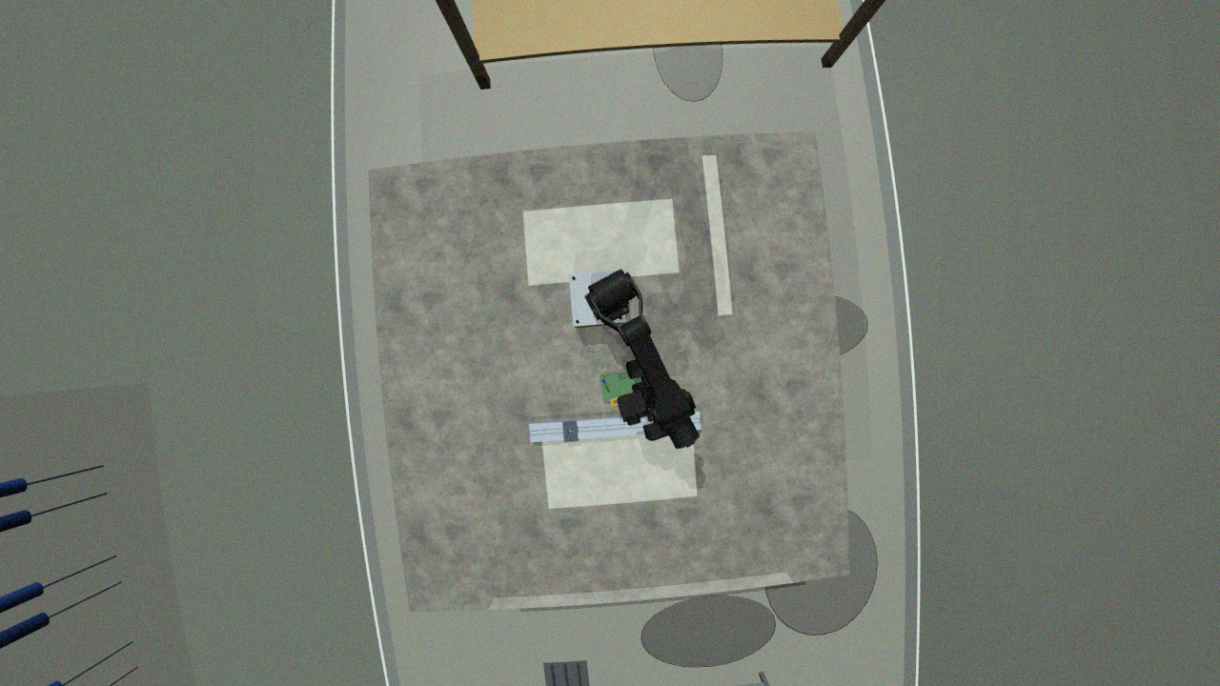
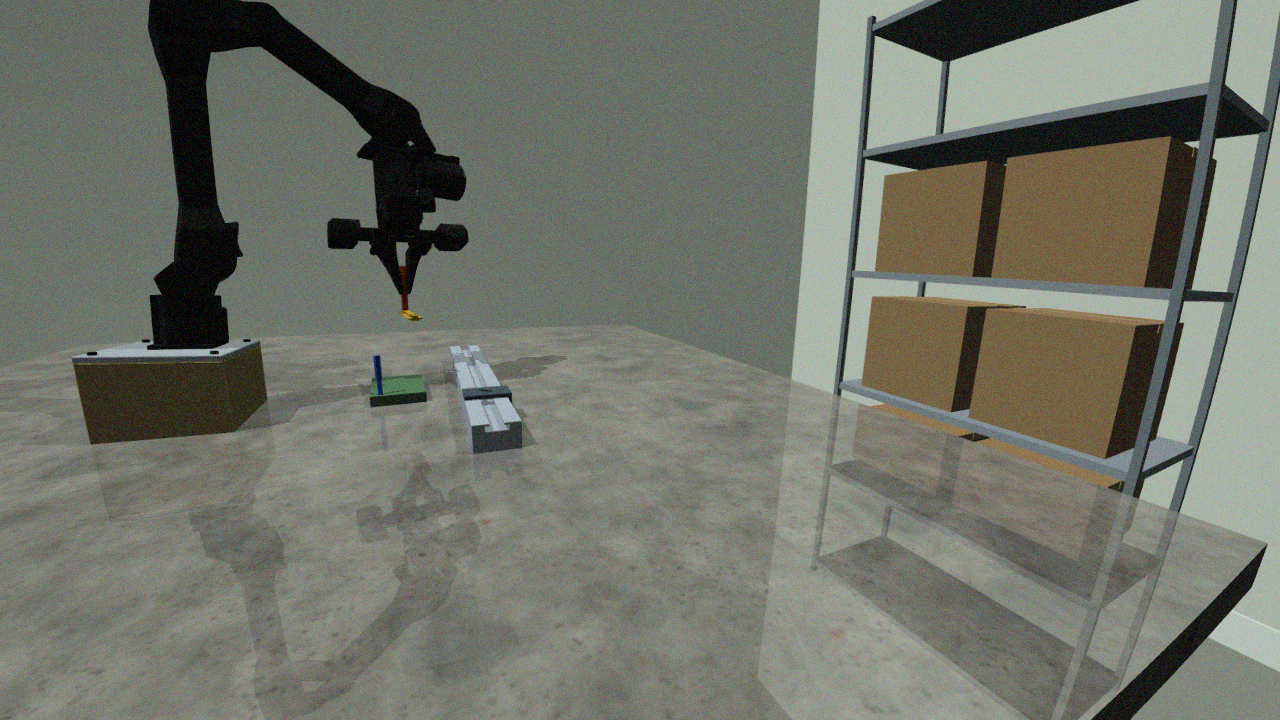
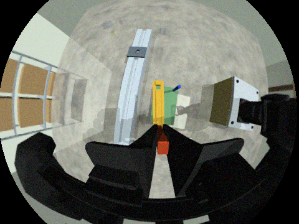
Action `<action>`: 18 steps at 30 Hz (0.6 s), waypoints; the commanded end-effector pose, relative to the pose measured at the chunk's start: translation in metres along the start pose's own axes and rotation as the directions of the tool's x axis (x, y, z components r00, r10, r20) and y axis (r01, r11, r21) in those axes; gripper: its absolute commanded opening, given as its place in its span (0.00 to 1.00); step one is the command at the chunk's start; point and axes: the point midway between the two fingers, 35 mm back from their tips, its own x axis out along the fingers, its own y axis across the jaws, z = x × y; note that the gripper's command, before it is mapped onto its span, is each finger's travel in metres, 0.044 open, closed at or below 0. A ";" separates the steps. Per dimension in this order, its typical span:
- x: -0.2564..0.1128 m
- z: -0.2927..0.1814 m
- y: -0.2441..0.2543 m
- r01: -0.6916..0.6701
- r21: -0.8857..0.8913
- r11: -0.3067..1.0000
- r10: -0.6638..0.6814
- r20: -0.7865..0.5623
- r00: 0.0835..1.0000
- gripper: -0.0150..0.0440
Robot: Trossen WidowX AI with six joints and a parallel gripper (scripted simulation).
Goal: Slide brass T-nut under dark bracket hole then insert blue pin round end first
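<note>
The gripper (image 1: 635, 406) (image 2: 404, 291) (image 3: 159, 127) is clenching the orange handle (image 2: 404, 302) (image 3: 162, 147), and the brass T-nut (image 1: 613, 401) (image 2: 410, 315) (image 3: 158, 102) is hanging just below the fingertips, clear of everything beneath. The carry to the rail seems to be the step in hand; the nut isn't sitting in the slot yet. Under the tool and towards the arm's base, the green tray (image 1: 610, 393) (image 2: 399, 398) (image 3: 170, 109) is holding the blue pin (image 2: 377, 374) (image 3: 177, 88), which is standing upright on the base side of the nut. On the tool's other side, away from the base, the aluminum rail (image 1: 597, 428) (image 2: 496, 437) (image 3: 129, 84) is lying with its slot facing up. The next move is probably calling for a shift across to an open stretch of slot, then a tilt so one edge is slipping under a lip first; the nut looks roughly flat from the side, though its exact tilt is hard to judge. Farther along the rail from the tool, the dark bracket (image 1: 570, 424) (image 2: 487, 393) (image 3: 133, 53) is spanning the slot, its hole waiting for both parts. Well beyond, a metal shelf rack (image 2: 857, 179) (image 3: 47, 93) is holding cardboard boxes (image 2: 1083, 214) (image 3: 34, 81).
</note>
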 end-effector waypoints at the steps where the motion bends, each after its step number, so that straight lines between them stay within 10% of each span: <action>1: -0.003 -0.003 0.007 -0.001 0.010 1.000 0.001 -0.001 1.000 0.00; 18: -0.011 -0.018 0.030 0.001 0.021 1.000 0.000 -0.009 1.000 0.00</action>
